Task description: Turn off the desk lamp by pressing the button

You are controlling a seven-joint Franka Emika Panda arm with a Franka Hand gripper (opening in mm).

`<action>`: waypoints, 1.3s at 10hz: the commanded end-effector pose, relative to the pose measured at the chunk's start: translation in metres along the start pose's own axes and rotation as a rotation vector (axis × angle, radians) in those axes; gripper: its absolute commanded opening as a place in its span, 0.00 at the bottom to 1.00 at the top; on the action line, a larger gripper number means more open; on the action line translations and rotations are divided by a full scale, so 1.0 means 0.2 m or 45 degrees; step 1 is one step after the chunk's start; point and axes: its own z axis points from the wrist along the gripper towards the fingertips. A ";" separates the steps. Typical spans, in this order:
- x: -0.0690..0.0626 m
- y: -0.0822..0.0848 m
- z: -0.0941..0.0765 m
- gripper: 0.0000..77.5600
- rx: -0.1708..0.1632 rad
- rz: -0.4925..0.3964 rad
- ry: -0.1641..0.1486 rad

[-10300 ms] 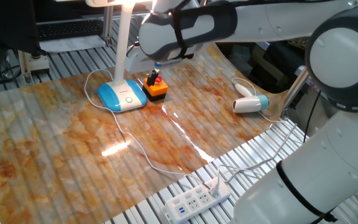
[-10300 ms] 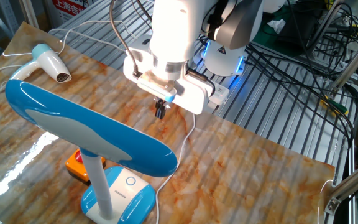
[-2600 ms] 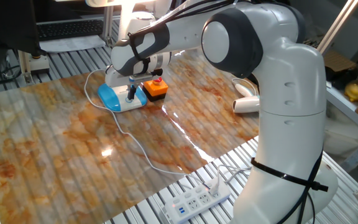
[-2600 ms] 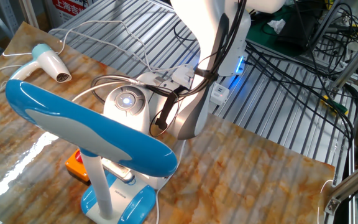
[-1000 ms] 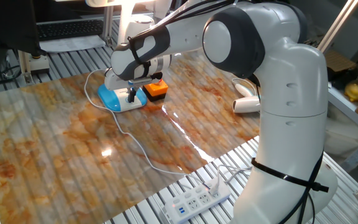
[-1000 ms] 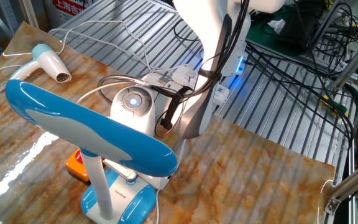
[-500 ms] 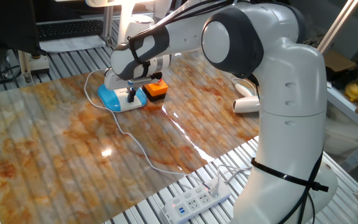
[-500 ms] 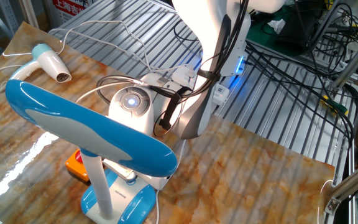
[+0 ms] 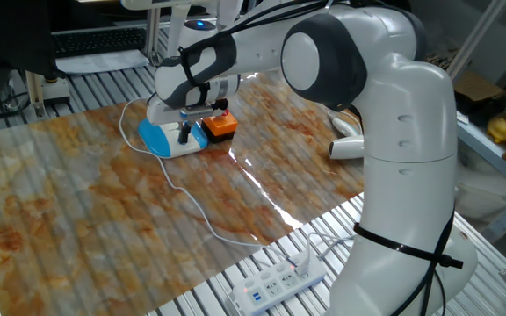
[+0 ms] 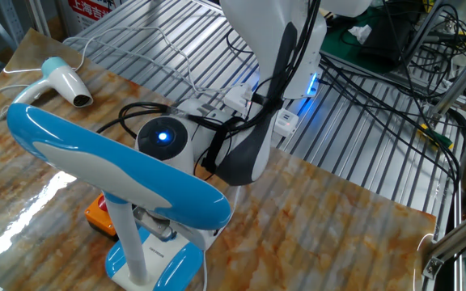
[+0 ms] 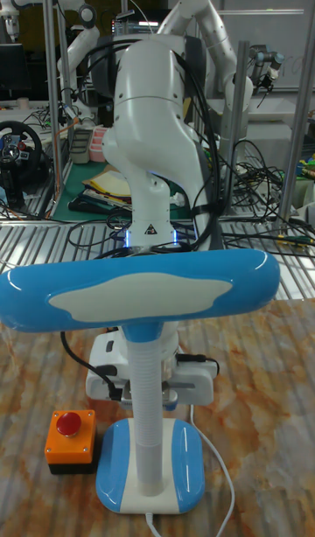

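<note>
A: Where is the gripper (image 9: 184,136) sitting?

B: It's hanging low over the desk lamp (image 9: 171,139) base, near the table's far edge, probably lined up to press the button. The fingers are together.

A: And the lamp?

B: It's showing a blue-and-white base, white stem, blue head. The button itself is hiding.

Red knob button on orange box (image 9: 221,125), hair dryer (image 9: 348,148), power strip (image 9: 275,284), marbled table (image 9: 77,211)
</note>
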 end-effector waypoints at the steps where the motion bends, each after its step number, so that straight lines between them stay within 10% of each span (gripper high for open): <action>1: 0.00 0.00 0.01 0.00 0.003 0.001 0.007; 8: 0.04 -0.04 -0.16 0.00 0.003 0.008 0.004; 13: 0.10 -0.02 -0.32 0.00 0.018 0.018 0.081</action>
